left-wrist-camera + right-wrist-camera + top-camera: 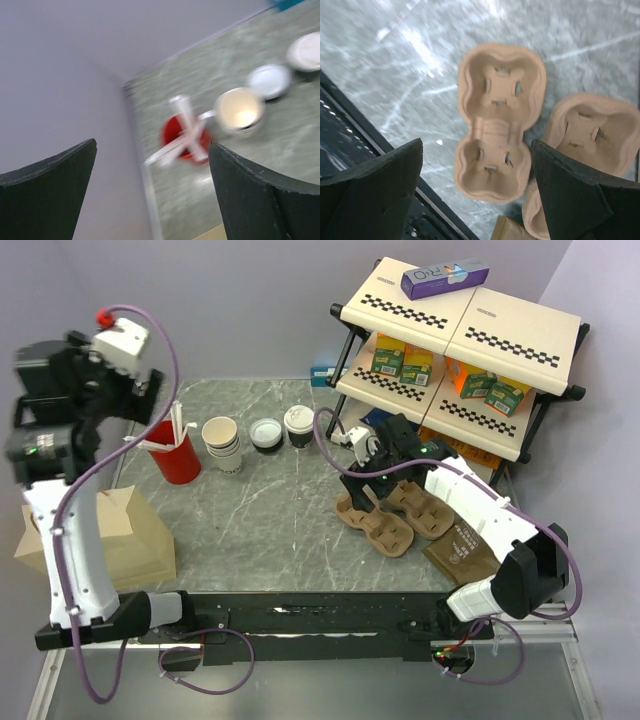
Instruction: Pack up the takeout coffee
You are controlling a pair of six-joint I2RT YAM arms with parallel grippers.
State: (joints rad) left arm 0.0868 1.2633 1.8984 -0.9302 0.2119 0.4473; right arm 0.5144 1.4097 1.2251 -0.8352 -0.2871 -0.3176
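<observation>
One dark paper cup with a white lid stands at the back of the table: the takeout coffee (299, 425), with a low stack of lids to its left. In the blurred left wrist view the coffee (305, 50) and the stack of lids both show. My left gripper (135, 390) is raised high at the far left, open and empty (152, 200). My right gripper (362, 485) hovers open and empty (477, 195) over a pulp two-cup carrier (497, 120), which lies on the table (375, 522).
A stack of cream cups (221, 443) and a red cup with white sticks (175, 452) stand left of the coffee. A second carrier (420, 505) and a flat brown bag (465, 550) lie right. An open paper bag (125, 530) stands front left. A shelf rack (460, 350) is back right.
</observation>
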